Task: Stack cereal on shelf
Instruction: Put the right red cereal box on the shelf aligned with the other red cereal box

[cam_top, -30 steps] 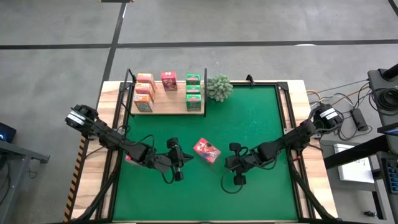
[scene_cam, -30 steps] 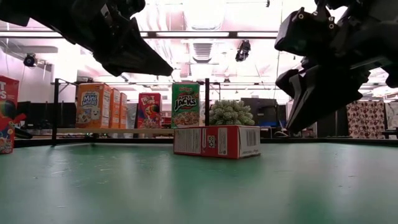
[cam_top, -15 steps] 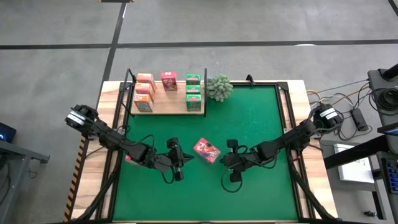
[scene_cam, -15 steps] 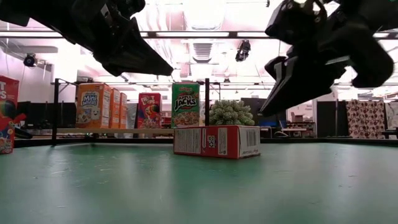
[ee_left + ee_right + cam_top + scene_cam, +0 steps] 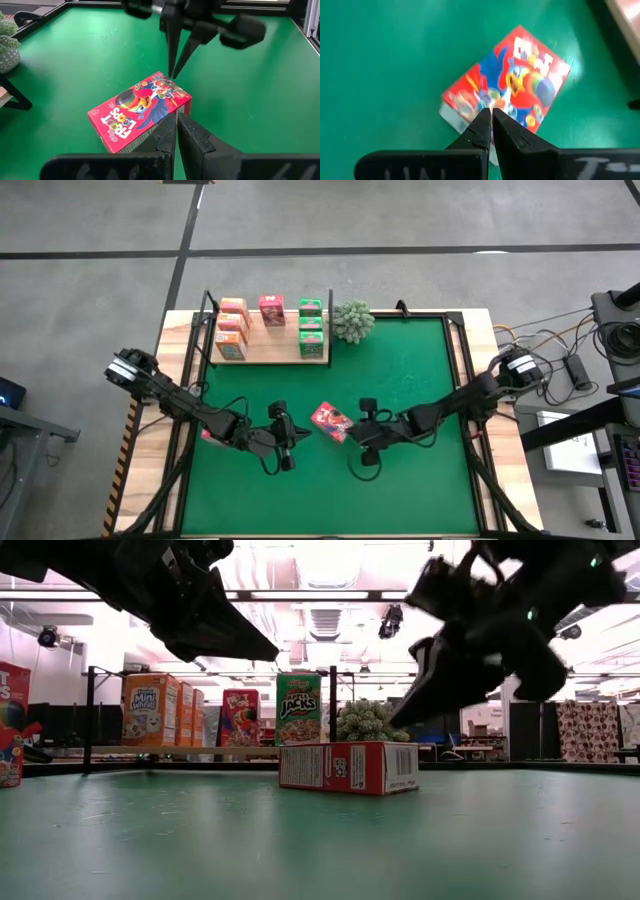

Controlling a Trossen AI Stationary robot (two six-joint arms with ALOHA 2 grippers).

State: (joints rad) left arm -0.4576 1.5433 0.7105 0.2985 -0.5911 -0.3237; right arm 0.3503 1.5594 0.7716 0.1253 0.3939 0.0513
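"FROOT LOOPS" on flat pink-red cereal box (image 5: 140, 110)

A pink-red cereal box (image 5: 331, 421) lies flat on its broad face near the middle of my table, turned askew, parrot print facing up. At about eleven o'clock from it sits the shelf (image 5: 270, 350), a light wood board with black uprights, carrying upright boxes: orange (image 5: 231, 328) ones, one pink-red (image 5: 271, 310), green (image 5: 311, 327) ones.
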